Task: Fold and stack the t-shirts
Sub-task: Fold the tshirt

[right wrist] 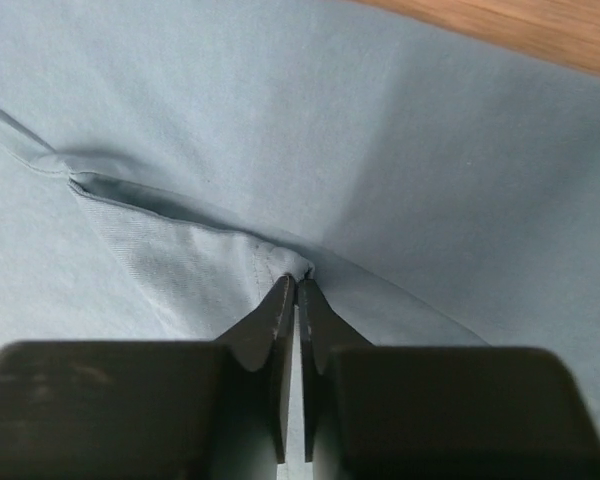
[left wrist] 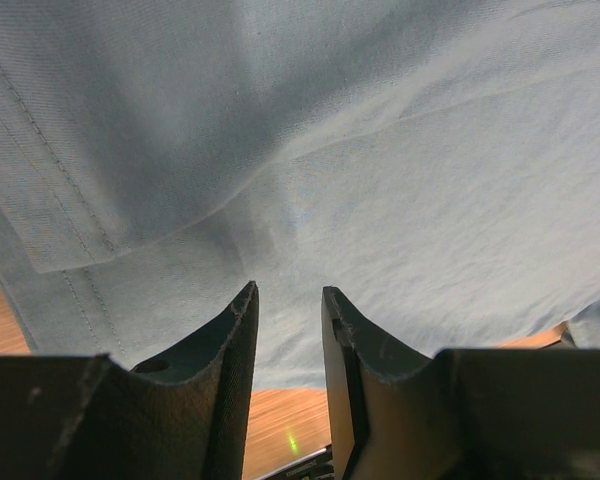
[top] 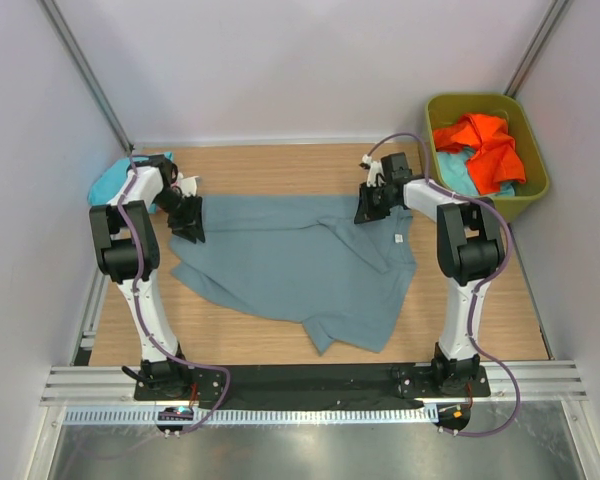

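Note:
The large grey-blue t-shirt (top: 300,265) lies spread and creased on the wooden table, its small white label (top: 397,238) near the right edge. My left gripper (top: 188,222) is at the shirt's far left corner. In the left wrist view it (left wrist: 288,290) is open, and the cloth's edge (left wrist: 310,150) lies at and between its tips with wood below. My right gripper (top: 368,205) is at the shirt's far right corner. In the right wrist view it (right wrist: 297,282) is shut on a pinched fold of the grey-blue cloth (right wrist: 230,260). A turquoise shirt (top: 110,180) lies at the far left.
An olive-green tub (top: 480,98) stands at the far right and holds an orange shirt (top: 485,145) over a light blue one (top: 468,175). Bare wood (top: 270,165) shows behind the shirt and along the front. White walls close in the table.

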Motion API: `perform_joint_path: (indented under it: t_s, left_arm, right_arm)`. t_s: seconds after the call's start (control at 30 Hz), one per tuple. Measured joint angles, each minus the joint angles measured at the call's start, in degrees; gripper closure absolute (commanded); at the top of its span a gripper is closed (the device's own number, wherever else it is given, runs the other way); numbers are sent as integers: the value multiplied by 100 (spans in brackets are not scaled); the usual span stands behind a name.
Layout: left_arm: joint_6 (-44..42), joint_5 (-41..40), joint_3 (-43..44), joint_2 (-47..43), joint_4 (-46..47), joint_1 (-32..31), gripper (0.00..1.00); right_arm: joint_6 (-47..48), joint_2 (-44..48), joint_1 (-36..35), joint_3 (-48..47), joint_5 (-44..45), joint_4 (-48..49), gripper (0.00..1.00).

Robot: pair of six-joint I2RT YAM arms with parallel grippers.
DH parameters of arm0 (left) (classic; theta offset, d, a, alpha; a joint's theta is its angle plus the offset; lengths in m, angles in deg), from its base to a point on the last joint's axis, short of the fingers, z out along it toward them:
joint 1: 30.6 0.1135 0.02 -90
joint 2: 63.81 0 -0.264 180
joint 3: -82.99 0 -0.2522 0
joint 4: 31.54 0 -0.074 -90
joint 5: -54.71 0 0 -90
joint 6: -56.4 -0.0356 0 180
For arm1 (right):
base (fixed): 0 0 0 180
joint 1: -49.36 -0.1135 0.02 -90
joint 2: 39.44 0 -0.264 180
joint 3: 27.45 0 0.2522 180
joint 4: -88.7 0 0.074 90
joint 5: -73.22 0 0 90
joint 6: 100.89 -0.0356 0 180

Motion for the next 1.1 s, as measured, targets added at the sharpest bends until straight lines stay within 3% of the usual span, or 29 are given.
perform_joint_path:
  t_s: [0.33,0.4,0.47,0.63,0.9,1.1]
  left_arm:
    - [0,11,72,22,13,11,67]
    - [2,15,83,22,31,15,67]
    - [0,26,103,24,42,24,67]
    - [2,46,358,127,39,28,67]
    - [42,94,944,426,2,31,67]
    - [57,70,1484,809,-24,26,68]
  right_arm:
    - [-190,597,-474,208,39,-275,98]
    - [-343,984,-730,448,-2,-282,92]
    - [-516,1401,-1021,728,-61,-330,76]
    - [-682,2100,-1537,1222,-96,-398,75]
    - [-643,2009,-752,1049,223,-319,75]
    - [-387,1438,-232,811,514,-144,74]
